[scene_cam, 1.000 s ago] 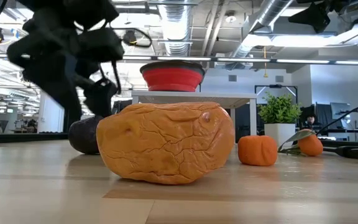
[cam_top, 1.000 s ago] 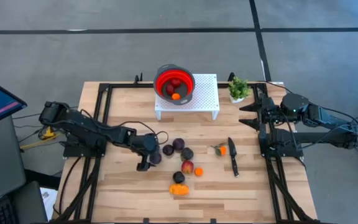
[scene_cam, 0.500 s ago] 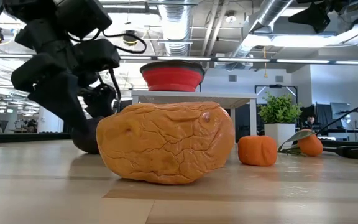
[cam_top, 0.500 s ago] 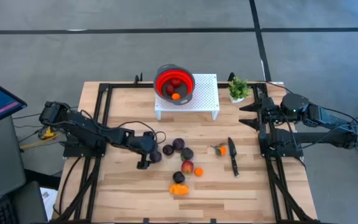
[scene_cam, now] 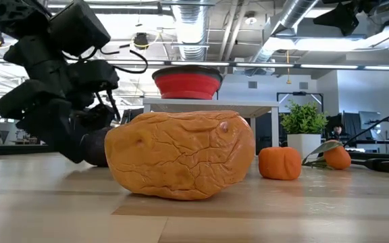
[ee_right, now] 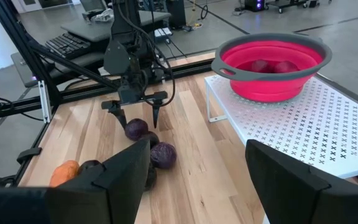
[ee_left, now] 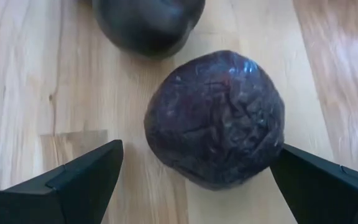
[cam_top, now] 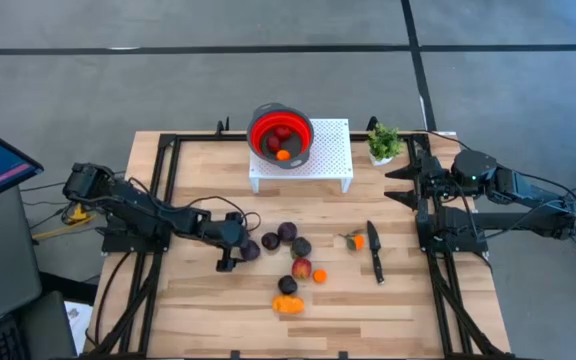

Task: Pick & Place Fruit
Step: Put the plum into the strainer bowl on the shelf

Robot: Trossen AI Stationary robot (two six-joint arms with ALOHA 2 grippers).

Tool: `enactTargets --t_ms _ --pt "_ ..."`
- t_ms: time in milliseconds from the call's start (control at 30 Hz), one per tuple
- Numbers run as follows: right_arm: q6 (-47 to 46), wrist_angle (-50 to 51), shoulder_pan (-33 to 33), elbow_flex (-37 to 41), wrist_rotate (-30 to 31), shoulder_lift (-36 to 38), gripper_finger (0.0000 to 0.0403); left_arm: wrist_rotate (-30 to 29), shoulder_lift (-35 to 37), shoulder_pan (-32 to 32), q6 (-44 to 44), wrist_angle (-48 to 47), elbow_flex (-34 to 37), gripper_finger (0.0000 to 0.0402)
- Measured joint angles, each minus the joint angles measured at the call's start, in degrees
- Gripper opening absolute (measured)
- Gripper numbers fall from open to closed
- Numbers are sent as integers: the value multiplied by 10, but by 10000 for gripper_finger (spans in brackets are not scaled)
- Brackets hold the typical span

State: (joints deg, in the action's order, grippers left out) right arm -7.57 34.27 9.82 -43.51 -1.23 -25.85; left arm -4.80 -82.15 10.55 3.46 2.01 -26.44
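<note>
My left gripper (cam_top: 243, 250) stands open and low over the table, its fingers pointing down on the near and far sides of a dark purple plum (ee_left: 215, 121). The right wrist view shows that plum (ee_right: 136, 129) resting on the wood between the two fingers. More fruit lies to its right: plums (cam_top: 287, 232), a red ball (cam_top: 302, 268), a small orange (cam_top: 320, 275) and a larger orange piece (cam_top: 288, 304). My right gripper (ee_right: 207, 186) waits open at the table's right edge, with nothing between its fingers. My left gripper's open fingers flank the plum. One fingertip (ee_left: 291, 163) stands right at the plum's side (ee_left: 272, 143), and I cannot tell whether it touches. The other fingertip (ee_left: 101, 163) is clear of the plum, which rests on the table.
A red bowl (cam_top: 281, 135) holding fruit sits on a white perforated stand (cam_top: 330, 150) at the far middle. A small potted plant (cam_top: 383, 142) stands to the stand's right. A black-handled knife (cam_top: 375, 250) and an orange with a leaf (cam_top: 355, 240) lie right of the fruit.
My left gripper has come down toward the table and tipped a little, and its fingers now reach down on either side of the plum. It has stayed open. The plum and the other fruit have not moved.
</note>
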Motion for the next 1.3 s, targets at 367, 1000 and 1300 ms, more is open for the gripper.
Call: enactTargets --t_ms 367,1000,1300 --pt "0 0 0 0 0 0 260 2 0 0 19 16 0 392" --pt "0 0 0 0 0 0 260 32 -61 0 -13 98 -2 392" --pt "0 0 0 0 0 0 260 28 -54 -1 -10 104 0 342"
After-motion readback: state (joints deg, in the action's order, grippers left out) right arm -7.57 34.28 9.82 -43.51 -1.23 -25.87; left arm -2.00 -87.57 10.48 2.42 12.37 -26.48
